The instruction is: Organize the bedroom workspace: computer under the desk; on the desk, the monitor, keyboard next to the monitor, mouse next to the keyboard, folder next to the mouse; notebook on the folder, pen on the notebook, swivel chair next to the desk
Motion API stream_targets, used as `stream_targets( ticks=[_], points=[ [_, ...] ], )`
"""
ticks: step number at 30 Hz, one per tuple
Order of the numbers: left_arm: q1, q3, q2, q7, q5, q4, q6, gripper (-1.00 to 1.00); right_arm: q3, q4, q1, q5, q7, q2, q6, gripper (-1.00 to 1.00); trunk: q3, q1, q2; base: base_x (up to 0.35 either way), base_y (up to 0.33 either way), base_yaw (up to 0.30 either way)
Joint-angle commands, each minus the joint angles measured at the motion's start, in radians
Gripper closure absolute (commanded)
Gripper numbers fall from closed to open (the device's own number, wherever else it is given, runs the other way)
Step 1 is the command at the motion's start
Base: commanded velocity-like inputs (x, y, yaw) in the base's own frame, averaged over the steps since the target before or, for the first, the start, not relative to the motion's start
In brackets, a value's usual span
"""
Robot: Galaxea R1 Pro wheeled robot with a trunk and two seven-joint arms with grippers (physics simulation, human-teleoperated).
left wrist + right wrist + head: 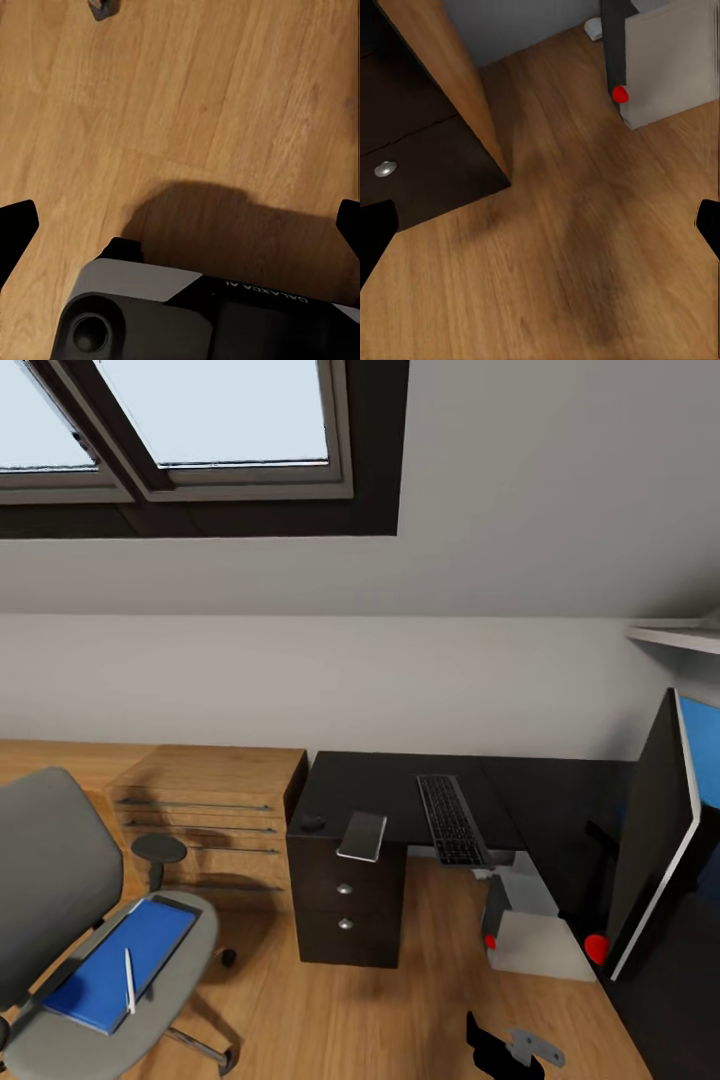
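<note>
Wood flooring runs under everything I see, below a sloped white wall with a dark-framed skylight. At my left stands the grey upholstered swivel chair (50,880), well apart from the large black-topped table (400,785) with its dark drawer unit and round silver knobs. On the chair seat lies the flat bright-blue folder (115,960), and the short thin white pen (130,980) rests on top of it. On the table, the long slim keyboard with black keys (450,820) lies near the front edge; the small dark rounded mouse (313,823) sits at the table's near left corner, with the small thin grey-covered notebook (363,836) between the two, overhanging the edge. Beneath the tabletop on the floor is the light grey boxy computer tower (535,930) with a red dot on its front. The wide black flat monitor (655,840) stands at my right, seen edge-on. A light-wood chest of drawers (205,810) sits just beside the table.

My left pincer (180,225) hangs over bare floor, spread wide. My right pincer (540,225) is likewise wide, holding nothing, pointing at the floor near the drawer unit and the computer.
</note>
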Motion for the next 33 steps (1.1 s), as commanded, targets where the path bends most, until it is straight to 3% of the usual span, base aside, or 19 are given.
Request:
stream_targets(
  ticks=[1, 13, 24, 33],
  points=[
    [-0.001, -0.005, 0.001, 0.008, 0.005, -0.002, 0.004, -1.00, -0.006, 0.002, -0.001, -0.009, 0.010, 0.000, -0.003, -1.00, 0.003, -0.004, 0.006, 0.000, 0.000, -0.168],
    [-0.001, -0.005, 0.001, 0.008, 0.006, -0.002, 0.001, -1.00, -0.006, 0.003, -0.001, -0.009, 0.010, 0.001, -0.002, -1.00, 0.052, -0.050, 0.090, 0.000, 0.000, -0.135],
    [-0.001, -0.005, 0.000, 0.008, 0.005, 0.022, -0.098, -1.00, -0.006, 0.003, -0.001, -0.009, 0.010, 0.002, -0.001, -1.00, 0.087, -0.092, 0.167, 0.000, 0.000, -0.017],
    [-0.001, -0.005, -0.002, 0.008, 0.003, 0.041, -0.123, -1.00, -0.006, 0.003, -0.001, -0.009, 0.009, 0.002, -0.001, -1.00, 0.116, -0.127, 0.230, 0.000, 0.000, -0.001]
  ],
)
